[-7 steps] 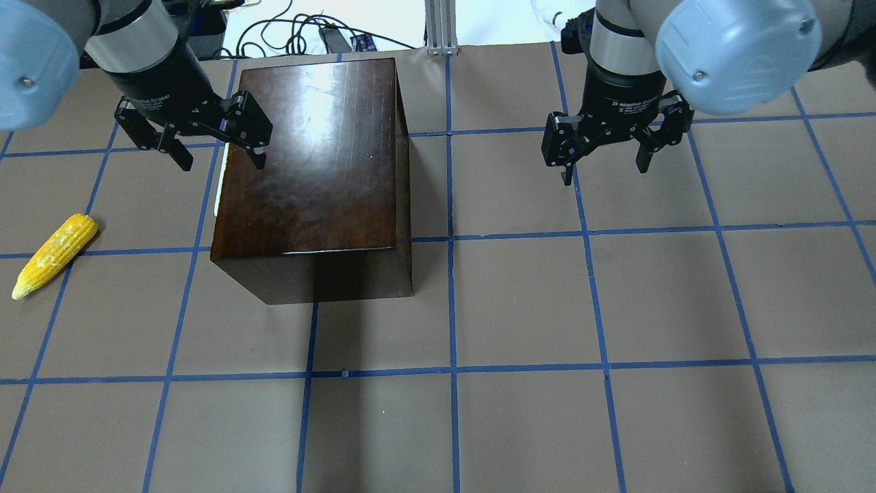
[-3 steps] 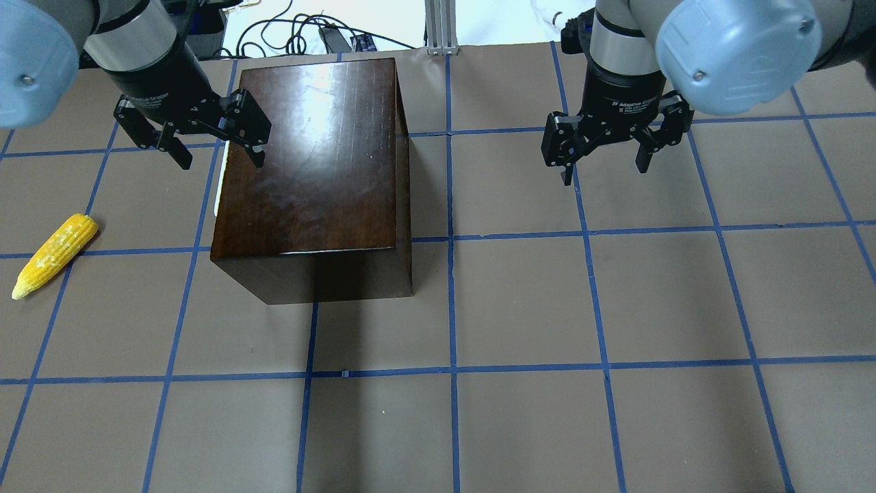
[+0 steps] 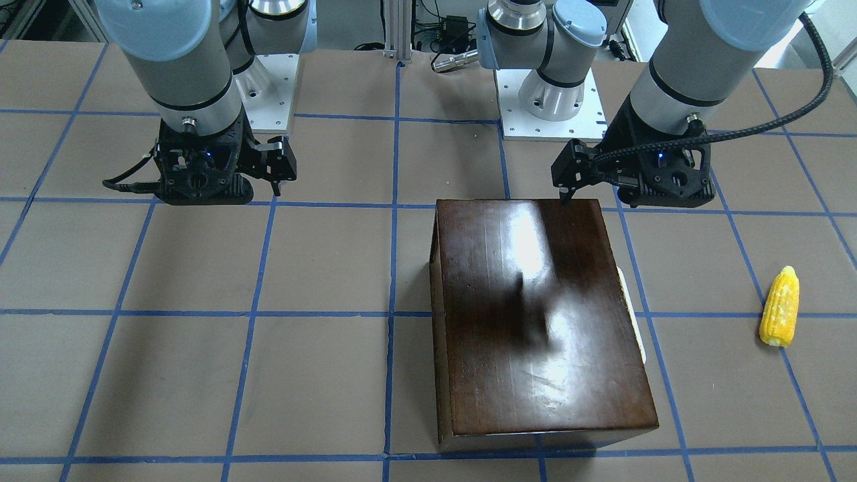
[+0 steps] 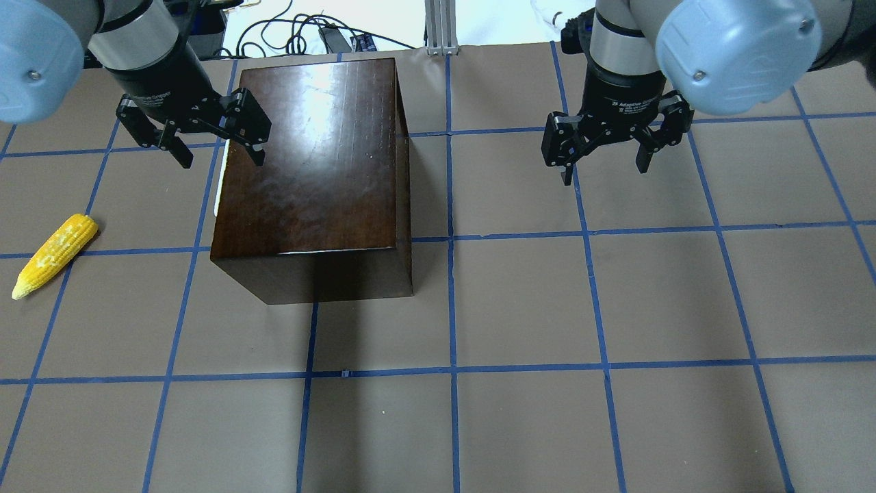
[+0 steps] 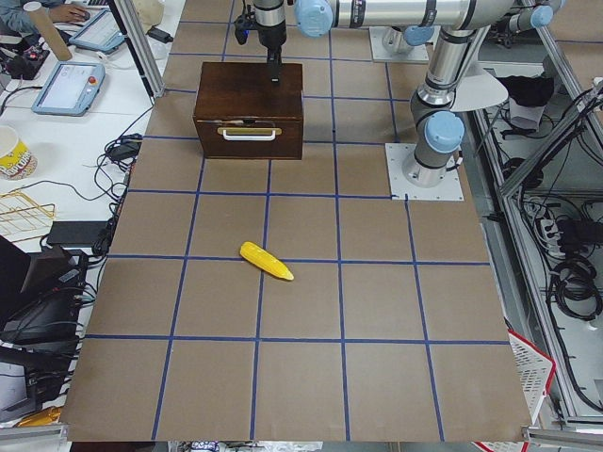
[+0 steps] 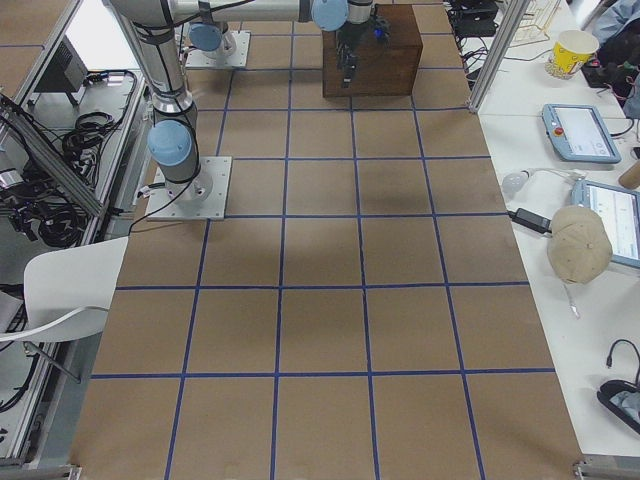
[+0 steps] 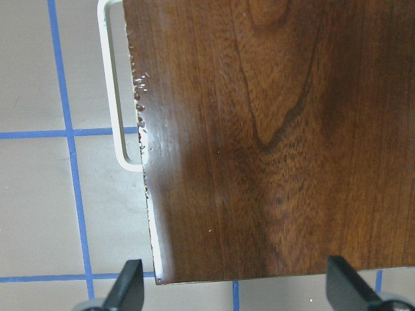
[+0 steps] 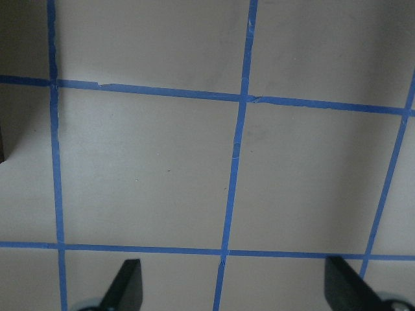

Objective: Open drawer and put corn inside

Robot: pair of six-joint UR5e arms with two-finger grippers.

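Silver-tubed arms [image 3: 194,73]; pale-blue joint caps [image 4: 739,48], one screw each. Black left gripper [image 4: 220,161], right gripper [image 4: 604,172], white lettering above. Black ribbed cable [image 3: 830,70] at left wrist's 2 o'clock.

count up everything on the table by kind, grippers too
corn: 1
wooden box with one drawer: 1
grippers, left gripper and right gripper: 2
total: 4

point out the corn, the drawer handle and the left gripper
corn [image 4: 55,255]: overhead view, middle of the cob
handle [image 7: 111,97]: left wrist view, its long white bar
left gripper [image 4: 220,161]: overhead view, midway between its fingertips
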